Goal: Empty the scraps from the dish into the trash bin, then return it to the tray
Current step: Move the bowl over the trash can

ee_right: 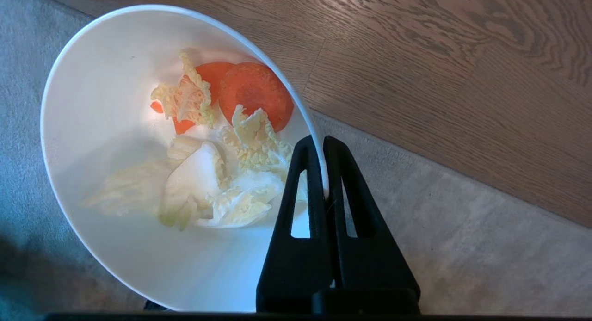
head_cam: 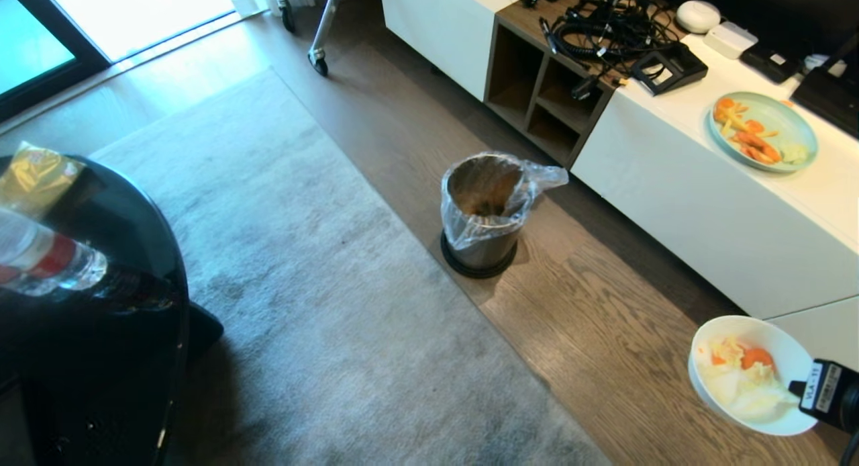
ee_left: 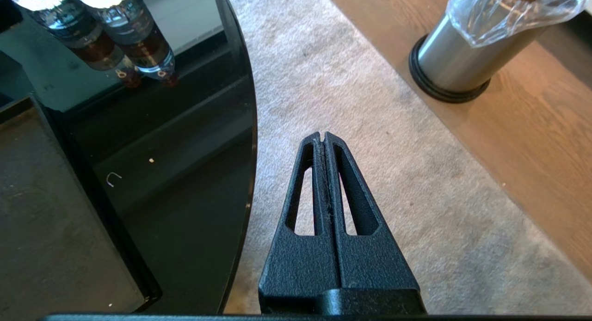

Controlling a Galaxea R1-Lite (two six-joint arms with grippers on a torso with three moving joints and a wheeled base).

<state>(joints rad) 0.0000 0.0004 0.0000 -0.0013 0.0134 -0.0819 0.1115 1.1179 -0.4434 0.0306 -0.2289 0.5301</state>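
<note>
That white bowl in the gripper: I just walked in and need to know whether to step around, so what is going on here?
The right gripper is shut on the rim of the dish, carrying it above the floor with the scraps inside. The trash bin stands on the wood floor ahead, apart from the dish, so nothing has been tipped yet. The left gripper is shut and idle beside the black table.

trash bin (head_cam: pixel 482 214): brushed steel, black base ring, clear crinkled plastic liner | dish (head_cam: pixel 748 375): smooth glossy white | floor (head_cam: pixel 604 318): grained wood | rug (head_cam: pixel 282 264): grey, short matt pile | table (ee_left: pixel 185 173): glossy black, mirror-like | left gripper (ee_left: pixel 323 138): matt black textured plastic | cabinet (head_cam: pixel 704 211): smooth white
</note>
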